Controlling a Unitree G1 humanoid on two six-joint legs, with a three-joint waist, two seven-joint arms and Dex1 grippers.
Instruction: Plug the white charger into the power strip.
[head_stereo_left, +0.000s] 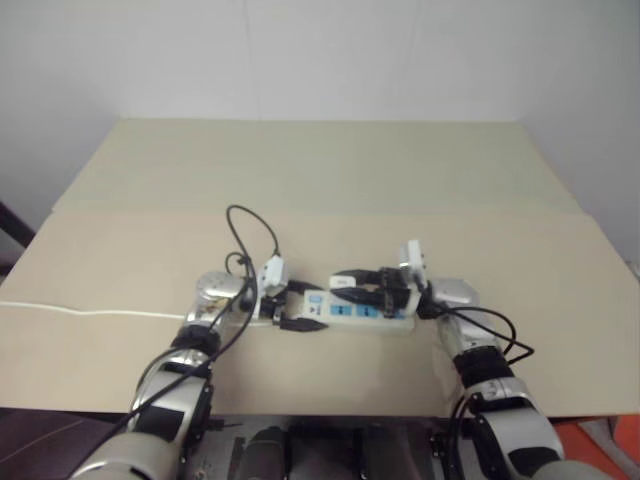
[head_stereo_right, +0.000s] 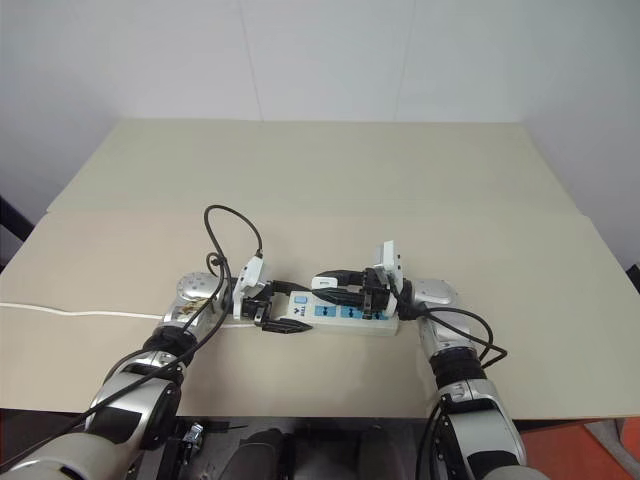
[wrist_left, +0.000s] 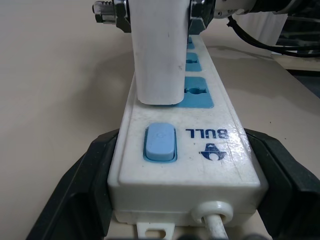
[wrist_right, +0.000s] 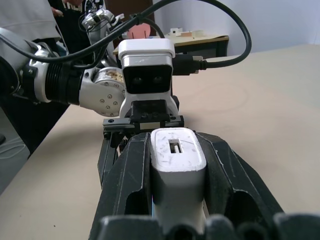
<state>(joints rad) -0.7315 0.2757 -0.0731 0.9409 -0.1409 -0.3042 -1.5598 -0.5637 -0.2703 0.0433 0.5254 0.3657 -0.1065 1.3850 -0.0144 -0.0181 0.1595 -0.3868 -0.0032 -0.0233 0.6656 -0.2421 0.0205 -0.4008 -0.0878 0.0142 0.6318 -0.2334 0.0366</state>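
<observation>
one long white plastic power strip (head_stereo_right: 335, 311) with blue socket faces lies flat on the beige table (head_stereo_right: 330, 180), near its front edge, its long axis running left to right. three blue sockets show in the left wrist view, in a row past a blue rocker switch (wrist_left: 160, 142). the switch end, where the thin white cord (head_stereo_left: 90, 312) leaves, points to the left. one small white rounded charger (wrist_left: 159, 50) stands upright over the socket nearest the switch, its lower end at the blue face. the left gripper (head_stereo_right: 262, 305) pinches the strip's switch end between its two black fingers. the right gripper (wrist_right: 177, 185) pinches the charger, a finger on each flank.
</observation>
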